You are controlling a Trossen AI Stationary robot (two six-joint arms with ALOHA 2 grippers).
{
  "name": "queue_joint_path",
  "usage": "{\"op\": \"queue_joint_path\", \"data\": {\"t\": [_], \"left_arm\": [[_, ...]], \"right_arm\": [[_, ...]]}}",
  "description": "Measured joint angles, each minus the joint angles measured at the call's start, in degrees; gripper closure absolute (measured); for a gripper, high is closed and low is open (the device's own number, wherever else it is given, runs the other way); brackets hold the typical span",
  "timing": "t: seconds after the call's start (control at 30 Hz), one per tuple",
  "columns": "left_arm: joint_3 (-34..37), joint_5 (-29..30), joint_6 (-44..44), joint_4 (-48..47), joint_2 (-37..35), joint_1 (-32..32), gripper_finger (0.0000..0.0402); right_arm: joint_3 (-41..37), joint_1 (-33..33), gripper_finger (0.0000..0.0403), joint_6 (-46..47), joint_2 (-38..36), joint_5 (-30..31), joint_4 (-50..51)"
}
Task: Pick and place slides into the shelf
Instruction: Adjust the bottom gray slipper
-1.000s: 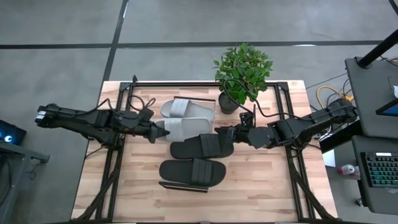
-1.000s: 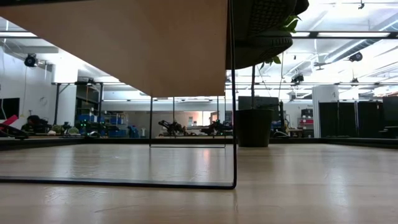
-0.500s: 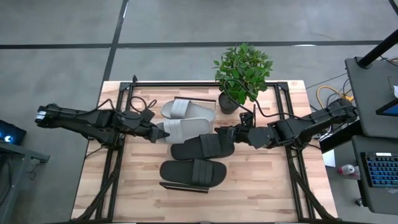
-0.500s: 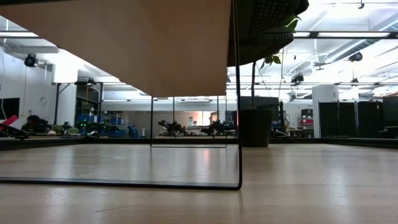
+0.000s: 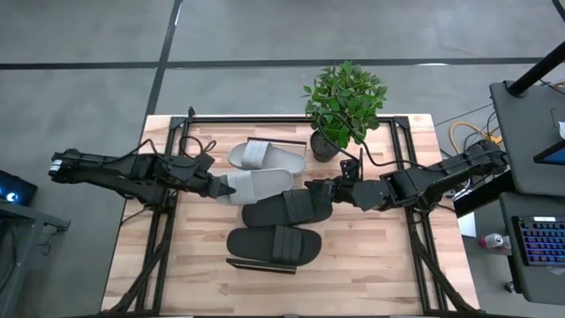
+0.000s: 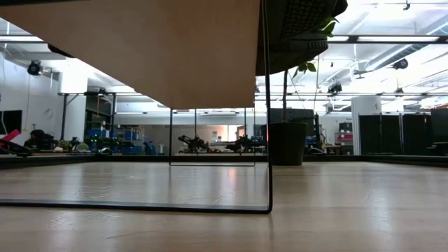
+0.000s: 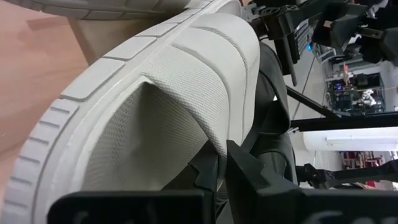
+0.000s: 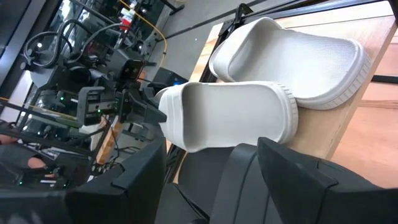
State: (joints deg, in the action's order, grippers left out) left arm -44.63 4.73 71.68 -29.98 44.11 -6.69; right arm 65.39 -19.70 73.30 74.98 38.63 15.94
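The shelf (image 5: 261, 265) stands mid-table; its plank underside (image 6: 154, 49) and thin rail (image 6: 269, 105) show in the low view. One pale grey slide (image 5: 267, 155) lies on it at the far end. At the near end lies a black slide (image 5: 274, 244). My left gripper (image 5: 217, 186) is shut on the second pale grey slide (image 5: 260, 185), which lies across the shelf. My right gripper (image 5: 311, 188) is part open around the second black slide (image 5: 287, 208), just nearer than that grey one. My left gripper holds the grey slide by its end toward the table's left (image 8: 163, 107), coming slanted down from the left, along the slide. The fingers (image 7: 214, 177) meet at the slide's edge; which part they pinch is hidden. The slide's other end reaches over the shelf. My right gripper has the black slide's right end (image 8: 202, 180) between its two fingers (image 8: 146, 177), one on each side. It comes from the table's right, slanting slightly down, along the slide. The slide lies across the shelf between the held grey slide and the near black one.
A potted plant (image 5: 344, 102) stands at the far edge, right of the shelf, close to my right arm; its pot (image 6: 285, 143) shows in the low view. Bare tabletop (image 5: 371, 265) lies near and right of the shelf.
My left gripper has rolled about its own line and drawn slightly toward the table's left; the grey slide has turned with it, and more of its left end shows. In the low view the shelf's rail has shifted a little to the right. My right gripper has kept still.
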Motion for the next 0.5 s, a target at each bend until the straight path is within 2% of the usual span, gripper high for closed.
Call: {"op": "queue_joint_path", "data": {"t": [0.5], "left_arm": [[0.0,-1.8,3.5,-0.6,-0.1,1.2,0.0402]], "right_arm": [[0.0,0.0,0.0164,0.1,0.0,0.0,-0.4]]}}
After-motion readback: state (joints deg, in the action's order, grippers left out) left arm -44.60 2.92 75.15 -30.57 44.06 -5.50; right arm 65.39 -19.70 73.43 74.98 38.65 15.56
